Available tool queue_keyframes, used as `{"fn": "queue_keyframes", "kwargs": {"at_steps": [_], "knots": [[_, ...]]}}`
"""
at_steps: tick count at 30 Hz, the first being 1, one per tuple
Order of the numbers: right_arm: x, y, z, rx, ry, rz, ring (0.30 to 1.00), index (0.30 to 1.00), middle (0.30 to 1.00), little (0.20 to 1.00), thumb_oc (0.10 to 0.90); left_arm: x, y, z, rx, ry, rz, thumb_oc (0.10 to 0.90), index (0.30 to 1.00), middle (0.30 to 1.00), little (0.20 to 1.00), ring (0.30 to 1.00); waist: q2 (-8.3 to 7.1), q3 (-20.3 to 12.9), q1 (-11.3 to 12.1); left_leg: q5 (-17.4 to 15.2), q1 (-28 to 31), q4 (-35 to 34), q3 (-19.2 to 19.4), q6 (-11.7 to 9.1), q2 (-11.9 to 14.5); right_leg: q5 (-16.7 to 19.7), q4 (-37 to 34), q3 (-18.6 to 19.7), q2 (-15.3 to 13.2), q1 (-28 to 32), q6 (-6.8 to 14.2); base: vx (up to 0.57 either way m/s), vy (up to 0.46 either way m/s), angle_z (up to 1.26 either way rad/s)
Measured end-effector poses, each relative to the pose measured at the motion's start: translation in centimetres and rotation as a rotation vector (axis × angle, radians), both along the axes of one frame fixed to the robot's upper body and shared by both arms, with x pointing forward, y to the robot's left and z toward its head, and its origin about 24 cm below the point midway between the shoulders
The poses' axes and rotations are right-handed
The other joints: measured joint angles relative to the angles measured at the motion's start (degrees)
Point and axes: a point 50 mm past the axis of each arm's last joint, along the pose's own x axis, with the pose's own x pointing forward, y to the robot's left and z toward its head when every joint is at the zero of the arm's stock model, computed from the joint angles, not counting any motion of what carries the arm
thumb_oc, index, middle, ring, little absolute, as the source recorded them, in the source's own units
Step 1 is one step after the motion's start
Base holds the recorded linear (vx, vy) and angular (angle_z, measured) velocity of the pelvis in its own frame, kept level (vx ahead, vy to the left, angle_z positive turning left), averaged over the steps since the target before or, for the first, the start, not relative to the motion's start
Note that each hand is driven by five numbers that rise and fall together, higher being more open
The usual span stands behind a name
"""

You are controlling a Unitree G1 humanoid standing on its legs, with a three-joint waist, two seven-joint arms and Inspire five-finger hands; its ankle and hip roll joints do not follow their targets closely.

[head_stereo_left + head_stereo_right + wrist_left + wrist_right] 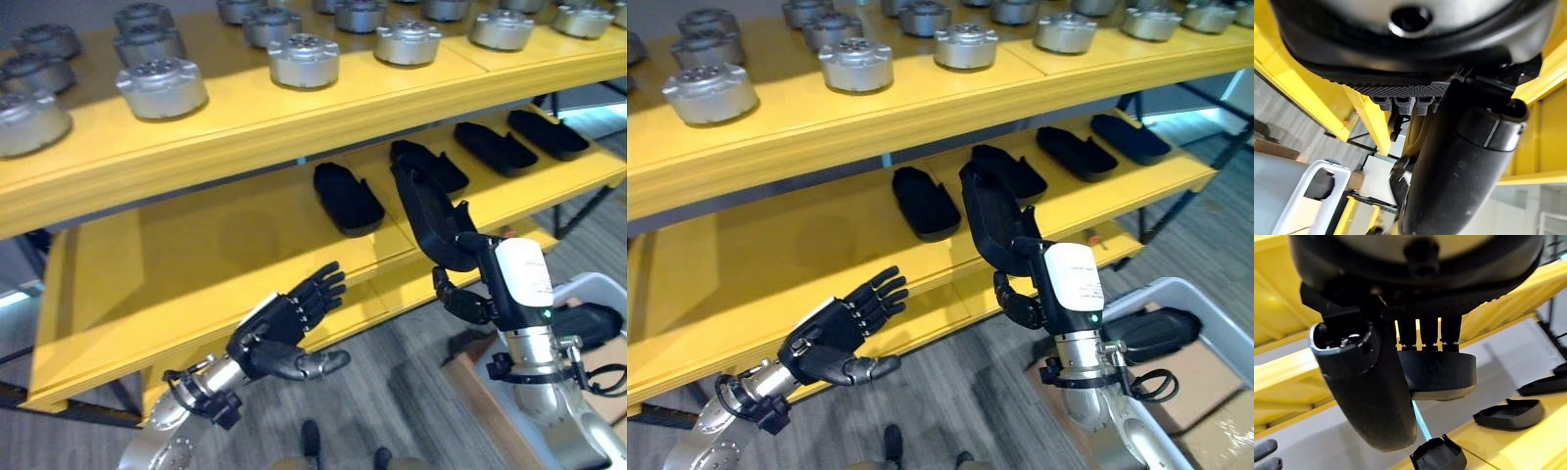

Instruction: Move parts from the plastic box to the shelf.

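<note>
A: Right hand (1024, 294)?
B: Fingers curled round a black part (991, 220), held tilted above the yellow shelf's (754, 264) front edge, beside the black parts laid there.
A: Left hand (838, 338)?
B: Fingers straight, holding nothing, near the shelf edge. Another part lies in the plastic box (1227, 338).

Both eye views look down from the head at the yellow shelf (294, 117), same scene with a slight sideways offset; silver parts (162, 86) toward 12 o'clock. Left wrist view sits right against the left hand (1459, 161), facing the plastic box (1312, 186) (rim at 8 o'clock). Right wrist view, equally close, faces the shelf's black parts (1508, 413).
</note>
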Motion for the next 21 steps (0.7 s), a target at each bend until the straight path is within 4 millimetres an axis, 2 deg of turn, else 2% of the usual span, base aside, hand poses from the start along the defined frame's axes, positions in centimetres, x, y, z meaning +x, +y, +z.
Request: {"fn": "queue_keyframes", "kwargs": {"at_steps": [2, 4, 9, 13, 14, 15, 16, 17, 18, 19, 20, 21], "knots": [[-0.1, -0.1, -0.1, 0.003, -0.007, -0.001, 0.300, 0.300, 0.300, 0.300, 0.400, -0.1, -1.0, -0.2, -0.008, 0.008, -0.042, 0.900, 1.000, 1.000, 1.000, 1.000, 0.13, -0.07, -1.21, 1.23, -0.37, -0.01, -1.70, -0.39, -0.21, -0.07, -0.33, 2.34, 1.09, 0.61, -0.09, 0.05, -0.057, 0.31], [0.0, -0.2, -0.3, 0.006, -0.010, -0.004, 0.300, 0.300, 0.300, 0.300, 0.400, -0.2, -1.5, -0.4, -0.003, 0.010, -0.066, 0.900, 1.000, 1.000, 1.000, 1.000, 0.13, -0.08, -1.73, 1.42, -0.40, 0.19, -1.86, -0.60, -0.25, 0.05, -0.53, 2.10, 0.99, 0.80, -0.42, 0.12, -0.117, 0.12], [0.0, -0.5, -1.4, 0.033, 0.006, -0.032, 0.300, 0.300, 0.300, 0.300, 0.400, 0.6, -1.2, -0.4, 0.023, 0.008, 0.008, 0.900, 1.000, 1.000, 1.000, 1.000, 0.13, -0.11, -3.55, 2.19, 0.60, 0.26, -1.92, -1.55, -0.69, -0.35, -2.28, 1.34, 0.72, 2.94, -0.39, 0.09, -0.119, 0.07], [-0.1, -0.2, -1.5, 0.040, 0.005, -0.021, 0.300, 0.300, 0.300, 0.300, 0.400, 1.0, -1.1, 0.0, 0.023, -0.016, 0.027, 0.900, 1.000, 1.000, 1.000, 1.000, 0.13, -0.09, -3.54, 1.66, 0.19, 3.01, -1.88, -2.56, -0.68, -1.42, -1.35, 0.97, 0.64, 3.29, -1.00, 0.00, -0.112, 0.06], [-0.1, -0.1, -1.6, 0.042, 0.001, -0.022, 0.300, 0.300, 0.300, 0.300, 0.400, 1.1, -1.1, 0.2, 0.026, -0.034, 0.028, 0.900, 1.000, 1.000, 1.000, 1.000, 0.13, -0.04, -3.57, 1.48, -0.90, 5.01, -2.02, -3.87, -0.32, -1.97, -0.11, 0.82, 0.88, 2.82, -1.55, -0.01, -0.010, 0.32], [-0.1, -0.2, -1.6, 0.049, -0.016, -0.035, 0.300, 0.300, 0.300, 0.300, 0.400, 1.6, -1.2, 0.6, 0.036, -0.069, 0.022, 0.900, 1.000, 1.000, 1.000, 1.000, -0.58, 0.00, -3.69, 3.69, -3.13, 6.30, -1.22, -7.24, -1.37, -2.30, 0.80, 0.17, -0.06, 2.16, -2.22, 0.05, 0.073, 0.56], [0.0, -0.3, -1.4, 0.053, -0.039, -0.053, 0.300, 0.300, 0.300, 0.300, 0.400, 2.1, -1.5, 1.1, 0.049, -0.109, 0.012, 0.900, 1.000, 1.000, 1.000, 1.000, -1.26, 0.35, -4.01, 3.92, -3.70, 6.47, 2.94, -8.30, -1.05, -1.41, 0.10, -2.01, -2.03, 1.56, -2.99, 0.11, 0.152, 0.55], [0.0, -0.3, -1.4, 0.063, -0.046, -0.059, 0.300, 0.300, 0.300, 0.300, 0.400, 2.2, -1.5, 1.3, 0.050, -0.124, 0.010, 0.900, 1.000, 1.000, 1.000, 1.000, -1.76, 0.68, -3.89, -0.27, -3.91, 11.00, 7.56, -3.83, 0.54, -0.81, -0.24, -2.35, -2.53, 1.78, -3.24, 0.13, 0.182, 0.36], [0.0, -0.1, -1.4, 0.083, -0.057, -0.068, 0.300, 0.300, 0.300, 0.300, 0.400, 2.2, -1.5, 1.4, 0.051, -0.133, 0.011, 0.900, 1.000, 1.000, 1.000, 1.000, -1.58, 0.57, -4.02, -3.50, -3.06, 14.18, 8.93, -2.60, 2.01, -0.49, -0.55, -2.59, -2.97, 2.39, -3.16, 0.14, 0.200, 0.24], [0.0, 0.1, -1.5, 0.113, -0.076, -0.079, 0.300, 0.300, 0.300, 0.300, 0.400, 2.3, -1.5, 1.5, 0.050, -0.143, 0.014, 0.900, 1.000, 1.000, 1.000, 1.000, -1.75, 0.73, -5.08, -5.43, -0.72, 13.74, 10.08, -3.48, 4.27, -0.43, -0.71, -2.98, -3.08, 2.89, -3.09, 0.13, 0.212, 0.29], [-0.1, -0.1, -1.4, 0.125, -0.102, -0.094, 0.300, 0.300, 0.300, 0.300, 0.400, 2.4, -1.5, 1.6, 0.039, -0.151, 0.031, 0.900, 1.000, 1.000, 1.000, 1.000, -1.07, 0.78, -6.58, -4.19, 3.57, 8.58, 8.95, -4.22, 6.71, -0.41, -0.49, -2.17, -3.53, 3.05, -2.80, 0.14, 0.235, 0.26], [-0.1, -0.4, -1.2, 0.126, -0.115, -0.108, 0.300, 0.300, 0.300, 0.300, 0.400, 2.4, -1.5, 1.7, 0.035, -0.160, 0.044, 0.900, 1.000, 1.000, 1.000, 1.000, -0.66, 0.86, -7.09, -3.04, 5.76, 5.15, 7.23, -4.95, 6.89, -0.27, -0.48, -1.60, -3.58, 3.01, -2.48, 0.13, 0.277, 0.04]]}}
